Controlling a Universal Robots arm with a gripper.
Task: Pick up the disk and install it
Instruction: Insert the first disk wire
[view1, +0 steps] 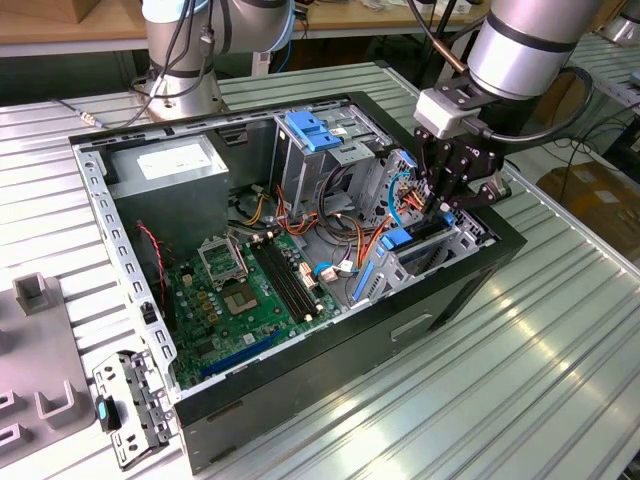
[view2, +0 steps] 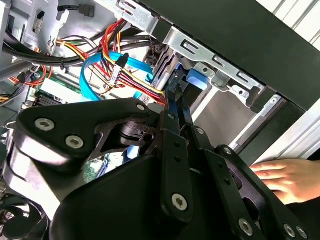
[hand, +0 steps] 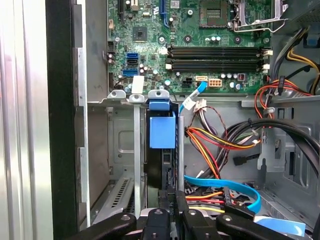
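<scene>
Exterior view: the black two-finger gripper (view1: 455, 192) reaches into the open black computer case (view1: 330, 370) at about 3 o'clock. Its fingers are drawn narrow onto the edge of the black disk in its blue plastic carrier (hand: 162, 131), standing on edge in the grey metal drive bay (hand: 122, 165). Inside the case lie a green motherboard (view1: 250, 290) and coloured cables (hand: 220, 142).

A ribbed metal table (view1: 560, 340) carries the open black computer case (view1: 330, 390), which lies on its side. Just beside the case, toward the exterior view's left, a small grey bracket plate (view1: 128, 408) lies flat, with grey moulded blocks (view1: 35, 345) near it at the edge
</scene>
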